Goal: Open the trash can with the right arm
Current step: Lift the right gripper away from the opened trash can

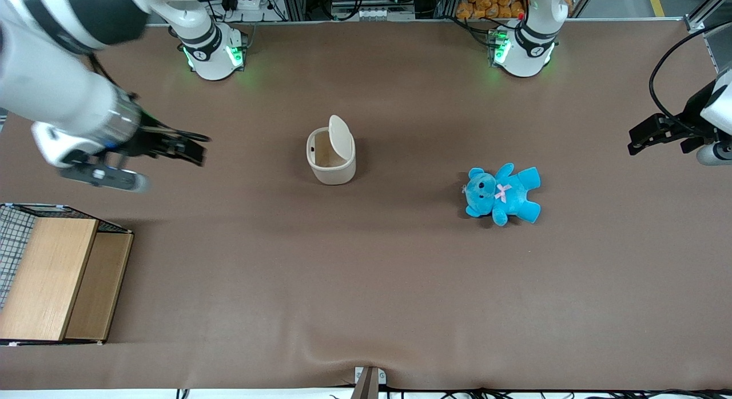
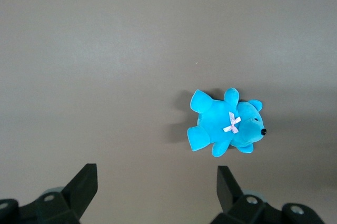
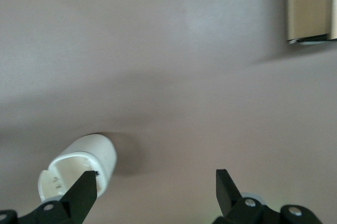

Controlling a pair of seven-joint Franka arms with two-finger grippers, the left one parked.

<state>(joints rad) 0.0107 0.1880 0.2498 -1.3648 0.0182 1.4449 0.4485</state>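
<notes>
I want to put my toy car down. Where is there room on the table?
Lots of bare brown table nearer the front camera than the trash can and blue teddy. The wooden box fills one corner. The open gripper hovers above it, beside the can.

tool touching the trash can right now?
No. The tool hangs open, well clear of the trash can, toward the working arm's end; the lid stands raised.

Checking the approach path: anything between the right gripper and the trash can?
Nothing visible. The gripper, fingers open, hangs above bare table toward the working arm's end; only bare brown cloth lies between it and the trash can, whose lid already stands raised. The wooden box sits nearer the front camera, off that line.
</notes>
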